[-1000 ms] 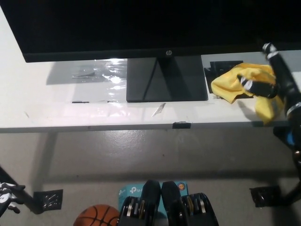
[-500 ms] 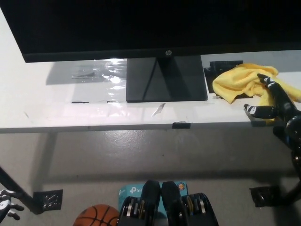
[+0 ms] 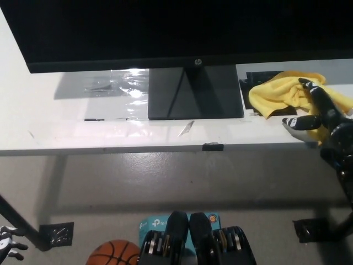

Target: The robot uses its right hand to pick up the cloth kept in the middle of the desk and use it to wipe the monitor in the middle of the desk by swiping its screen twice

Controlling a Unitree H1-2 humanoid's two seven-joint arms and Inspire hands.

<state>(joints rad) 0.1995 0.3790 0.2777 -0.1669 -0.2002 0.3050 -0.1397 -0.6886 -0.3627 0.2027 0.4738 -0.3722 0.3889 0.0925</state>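
The yellow cloth (image 3: 276, 93) lies crumpled on the white desk (image 3: 83, 138), just right of the monitor's stand (image 3: 196, 91). My black right hand (image 3: 315, 110) lies over the cloth's right part with its fingers spread apart, open and not closed on the fabric. More yellow shows behind the hand at the far right. The black monitor (image 3: 165, 27) fills the top of the view, with its screen dark. My white left hand (image 3: 7, 248) hangs low at the bottom left corner, mostly cut off by the picture's edge.
A small black object (image 3: 263, 76) sits behind the cloth by the stand. Clear tape or film (image 3: 116, 85) glints on the desk left of the stand. Below the desk edge lie a basketball (image 3: 113, 254) and a teal box (image 3: 154, 223) on the floor.
One second ago the right hand was higher, open over the cloth. It has come down: the cloth still lies on the desk and the open hand rests over its right part.
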